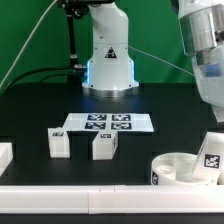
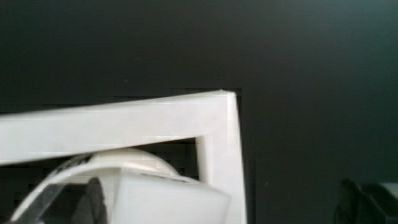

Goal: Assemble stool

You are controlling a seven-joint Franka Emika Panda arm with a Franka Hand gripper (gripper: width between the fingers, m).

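Note:
The white round seat disc lies at the exterior view's lower right, against the corner of the border rails. One white leg with a tag stands tilted on the seat's right side, directly under my gripper. In the wrist view this leg sits between my jaws, with a dark gap to the right finger, so the gripper looks open around it. The seat's curved edge shows behind the leg. Two more tagged legs stand on the table's middle left.
The marker board lies behind the two loose legs. White border rails run along the front edge and the left side; the front rail's corner with the right rail shows in the wrist view. The robot base stands at the back.

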